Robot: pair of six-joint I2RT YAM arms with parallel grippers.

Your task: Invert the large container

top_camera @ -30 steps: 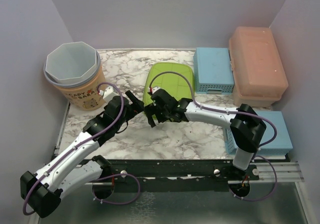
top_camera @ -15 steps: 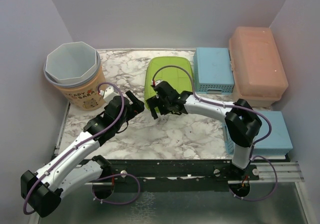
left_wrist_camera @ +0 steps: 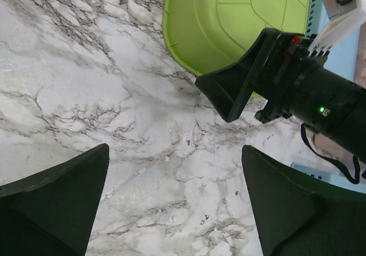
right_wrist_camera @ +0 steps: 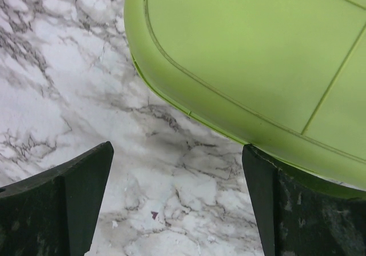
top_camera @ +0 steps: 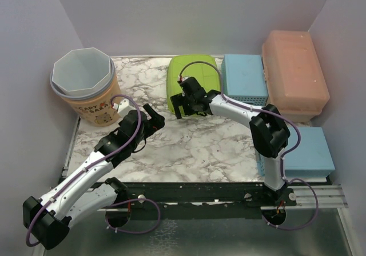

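Note:
The large container (top_camera: 197, 73) is lime green and lies at the back middle of the table with its flat, ribbed face up. It also fills the top right of the right wrist view (right_wrist_camera: 257, 56) and the top of the left wrist view (left_wrist_camera: 240, 22). My right gripper (top_camera: 184, 107) is open at its front left corner. In the right wrist view, one finger (right_wrist_camera: 297, 210) of the right gripper (right_wrist_camera: 177, 193) sits against the container's rim, and bare marble lies between the fingers. My left gripper (top_camera: 155, 118) is open over bare marble (left_wrist_camera: 174, 193), a little left of the container and apart from it.
A tan octagonal tub (top_camera: 86, 84) stands upright at the back left, close to my left arm. A blue basket (top_camera: 245, 79) and a salmon box (top_camera: 294, 73) sit at the back right. Another blue basket (top_camera: 311, 153) is at the front right. White walls close in three sides.
My right gripper has moved toward the back of the table, and the green container has slid back with it toward the rear wall. The left arm has stayed still.

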